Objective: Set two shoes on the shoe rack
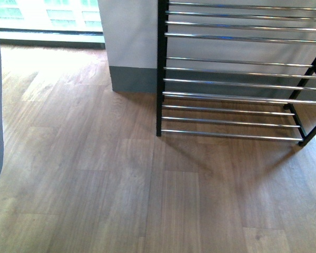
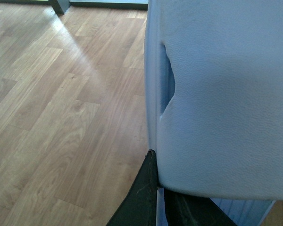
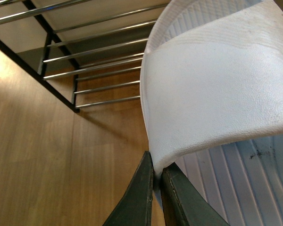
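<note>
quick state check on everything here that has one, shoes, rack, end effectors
pale shoe, held by its edge, not on rack
white shoe, held by its edge, not on rack
left end effector, shut on pale shoe
right end effector, shut on white shoe
shoe rack, upright, visible shelves bare

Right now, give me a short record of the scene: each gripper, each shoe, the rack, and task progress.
left gripper: shut on first shoe, pinching its edge
first shoe: pale white, smooth surface, held above wood floor
right gripper: shut on second shoe
second shoe: white, ribbed sole showing, held near shoe rack
shoe rack: black frame, chrome bars; visible shelves hold no shoes
progress: neither shoe placed yet
</note>
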